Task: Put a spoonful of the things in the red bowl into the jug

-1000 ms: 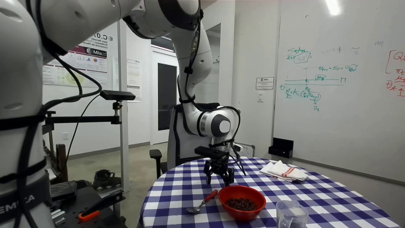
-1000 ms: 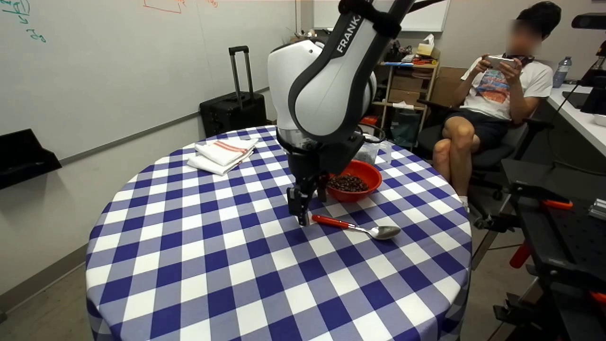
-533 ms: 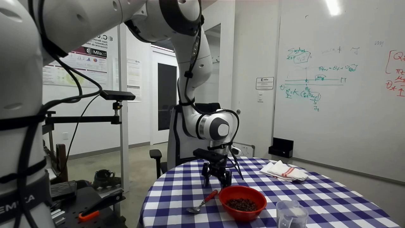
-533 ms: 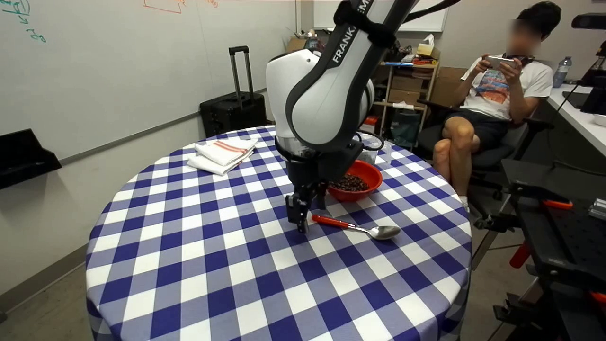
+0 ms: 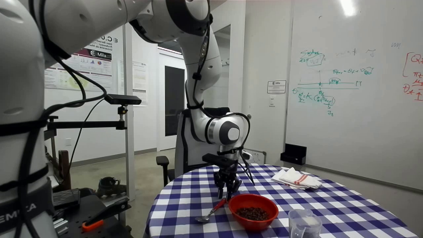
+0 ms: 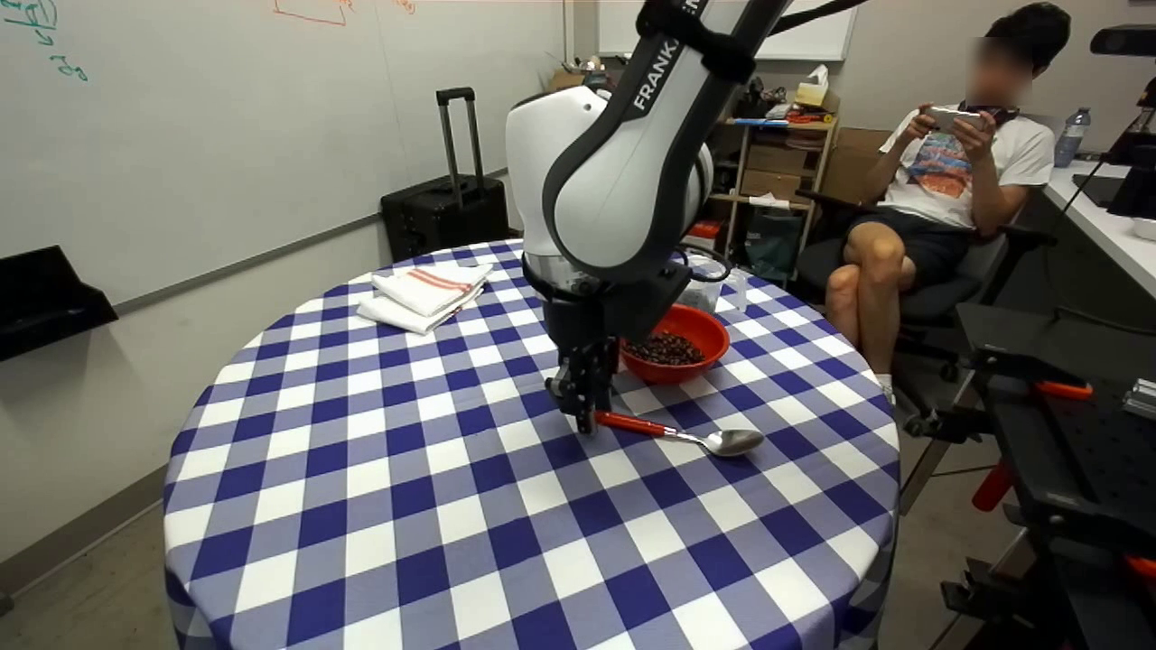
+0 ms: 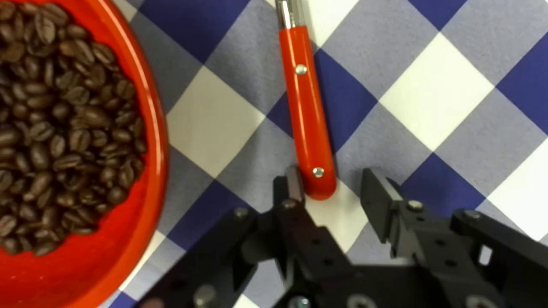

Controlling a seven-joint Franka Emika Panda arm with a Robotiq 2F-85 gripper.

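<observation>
The spoon lies on the checked cloth, its red handle (image 7: 305,94) pointing at my gripper (image 7: 332,179) and its metal bowl (image 6: 733,442) away from it. In the wrist view the handle's end sits between the partly open jaws. It is close against the left finger (image 7: 295,182), and a gap separates it from the right finger (image 7: 381,201). Whether the left finger touches it, I cannot tell. Close beside stands the red bowl (image 5: 255,227), holding dark coffee beans (image 7: 64,141). The clear jug (image 5: 304,224) is past the bowl, partly hidden behind arm and bowl in an exterior view (image 6: 700,296).
Folded white towels (image 5: 296,178) with red stripes lie toward the whiteboard side of the round table (image 6: 379,506). A person (image 6: 948,171) sits beyond the table. The red bowl's rim is close to the gripper's left side in the wrist view.
The jaws have come closer together around the handle's end. The arm came down a little, then rose slightly. Spoon, jug and towels lie as before; the bowl is nearly unmoved.
</observation>
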